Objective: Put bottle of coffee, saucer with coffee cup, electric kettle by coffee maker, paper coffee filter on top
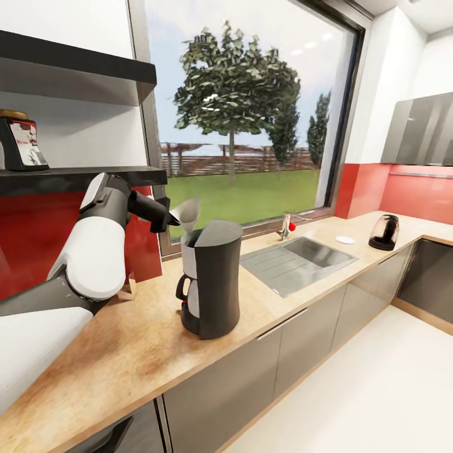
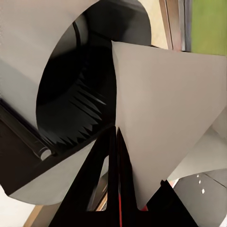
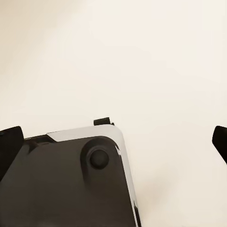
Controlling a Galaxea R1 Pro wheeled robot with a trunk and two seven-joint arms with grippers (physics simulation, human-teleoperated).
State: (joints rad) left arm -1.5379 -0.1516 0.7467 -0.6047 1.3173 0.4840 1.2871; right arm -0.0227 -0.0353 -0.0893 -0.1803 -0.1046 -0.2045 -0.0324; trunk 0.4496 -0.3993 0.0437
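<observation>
The bottle of coffee on the shelf is cut by the picture's edge.

Big window above wooden counter; red wall.

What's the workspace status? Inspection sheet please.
Surface: wooden countertop with an inset sink.
Job's things: coffee maker upright on the counter; paper coffee filter held just above its open top; bottle of coffee on the shelf; electric kettle far along the counter; small white disc beside the sink, saucer or not unclear.
Clutter: nothing seen.
Grippers: left pincer shut on the filter; right pincer open, fingertip over pale floor.
Cables: nothing seen.
Surroundings: window, red backsplash.
</observation>
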